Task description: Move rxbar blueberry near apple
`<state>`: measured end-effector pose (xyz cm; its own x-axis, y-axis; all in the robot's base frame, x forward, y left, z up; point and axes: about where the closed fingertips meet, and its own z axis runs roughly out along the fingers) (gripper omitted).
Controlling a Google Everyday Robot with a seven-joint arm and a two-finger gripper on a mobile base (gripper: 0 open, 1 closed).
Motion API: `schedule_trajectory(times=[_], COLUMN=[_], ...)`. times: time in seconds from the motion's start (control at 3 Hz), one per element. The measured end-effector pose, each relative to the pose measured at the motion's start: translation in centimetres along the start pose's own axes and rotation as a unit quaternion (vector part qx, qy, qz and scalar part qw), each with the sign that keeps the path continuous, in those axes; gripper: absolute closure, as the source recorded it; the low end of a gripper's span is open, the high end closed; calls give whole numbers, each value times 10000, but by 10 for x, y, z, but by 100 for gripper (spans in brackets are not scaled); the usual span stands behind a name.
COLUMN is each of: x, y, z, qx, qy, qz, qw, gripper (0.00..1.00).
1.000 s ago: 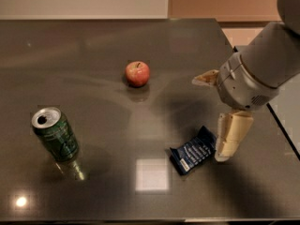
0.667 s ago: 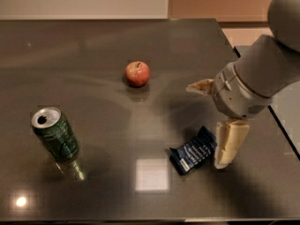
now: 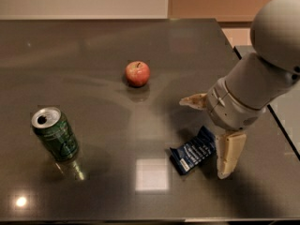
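The rxbar blueberry (image 3: 194, 151), a flat dark navy bar with white lettering, lies on the dark table near the front right. The red apple (image 3: 137, 73) stands further back, left of the bar and well apart from it. My gripper (image 3: 210, 135) hangs just above the bar's right end, open. One cream finger (image 3: 193, 100) points left behind the bar. The other finger (image 3: 228, 154) points down at the bar's right side. Nothing is between the fingers.
A green soda can (image 3: 55, 134) stands upright at the front left. The dark glossy table (image 3: 93, 46) ends at its right edge (image 3: 276, 121) close to my arm and at its front edge some way below the bar.
My arm and gripper have shifted left and slightly forward, closer over the bar. The bar, apple and can have not moved.
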<state>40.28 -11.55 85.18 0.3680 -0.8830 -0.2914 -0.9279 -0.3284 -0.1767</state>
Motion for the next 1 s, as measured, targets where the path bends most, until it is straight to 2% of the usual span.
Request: schedule_trajectory(times=[0.67,1.0], x=[8,9], y=[5,7], z=[16,22], qx=[-266,-478], qy=[181,300], qz=[-265,-333], qw=[9991,9978], gripper=[0,0])
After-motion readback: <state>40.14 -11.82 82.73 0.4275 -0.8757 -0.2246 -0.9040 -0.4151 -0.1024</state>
